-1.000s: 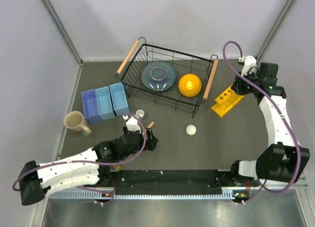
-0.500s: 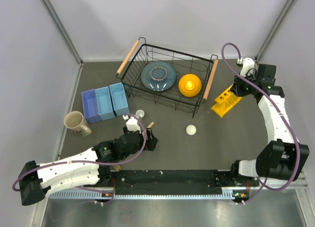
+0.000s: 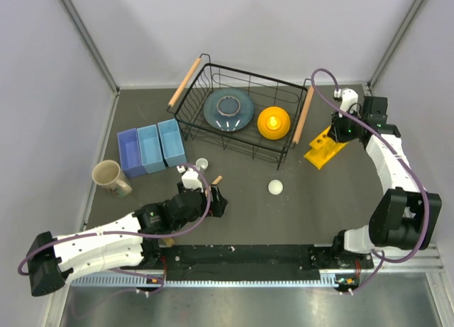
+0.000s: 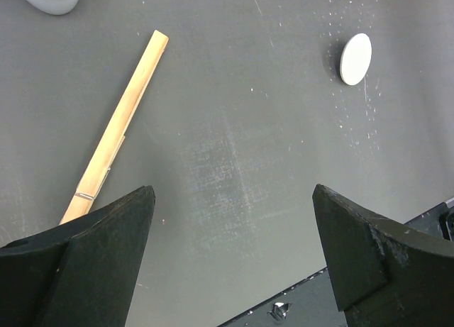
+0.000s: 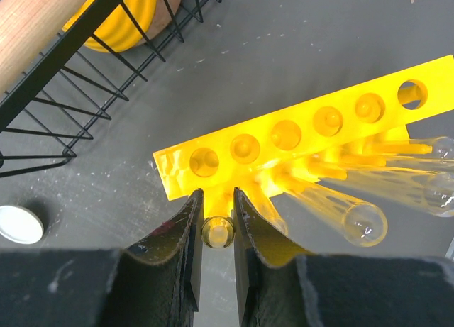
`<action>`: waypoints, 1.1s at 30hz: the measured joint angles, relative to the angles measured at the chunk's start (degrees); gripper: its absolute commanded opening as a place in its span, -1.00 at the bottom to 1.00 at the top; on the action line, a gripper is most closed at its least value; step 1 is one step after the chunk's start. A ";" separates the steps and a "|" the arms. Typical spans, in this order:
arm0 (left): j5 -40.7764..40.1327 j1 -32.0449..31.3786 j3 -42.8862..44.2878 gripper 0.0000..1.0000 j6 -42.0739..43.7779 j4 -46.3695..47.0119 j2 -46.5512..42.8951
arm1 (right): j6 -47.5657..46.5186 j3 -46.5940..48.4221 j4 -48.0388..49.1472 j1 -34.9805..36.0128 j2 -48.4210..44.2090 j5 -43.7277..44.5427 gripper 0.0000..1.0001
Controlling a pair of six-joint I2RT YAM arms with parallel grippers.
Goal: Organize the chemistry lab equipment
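Note:
The yellow rack (image 5: pixel 305 128) with its row of round holes lies under my right gripper (image 5: pixel 217 199), which is shut on a thin clear tube (image 5: pixel 217 231) at the rack's left end. Other clear tubes (image 5: pixel 363 220) lean out of the rack to the right. In the top view the rack (image 3: pixel 323 151) stands right of the basket, with my right gripper (image 3: pixel 339 130) over it. My left gripper (image 4: pixel 234 192) is open and empty above bare table. The wooden stick (image 4: pixel 117 125) lies to its left, and one white round piece (image 4: pixel 355 59) to its upper right. The other white piece (image 3: pixel 201 163) lies near the blue boxes.
The black wire basket (image 3: pixel 241 114) with wooden handles holds a grey-blue plate (image 3: pixel 228 109) and an orange bowl (image 3: pixel 274 122); its corner is close to the rack. Three blue boxes (image 3: pixel 151 148) and a beige mug (image 3: pixel 108 176) stand at the left.
My right gripper has moved left and down over the rack with the tube in it. The left arm has not moved.

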 measured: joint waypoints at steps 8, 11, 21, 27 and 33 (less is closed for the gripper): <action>0.02 0.17 0.00 0.98 0.00 0.00 0.00 | -0.04 -0.98 1.36 0.35 0.46 0.46 -0.43; 0.02 0.28 0.00 0.98 0.00 0.00 -0.02 | -0.04 -1.60 1.75 0.35 0.50 0.44 -0.32; 0.26 0.28 0.00 0.98 -0.46 -0.55 -2.89 | 0.20 -2.58 1.53 0.35 -2.67 -0.44 0.13; 0.52 0.37 1.60 0.98 -1.70 -7.72 -5.60 | 0.17 -2.58 -0.07 0.35 -12.35 -2.89 0.28; -1.14 0.39 11.19 0.98 -1.70 -19.65 -5.60 | 0.15 -4.70 -0.74 0.35 -21.44 -6.88 0.44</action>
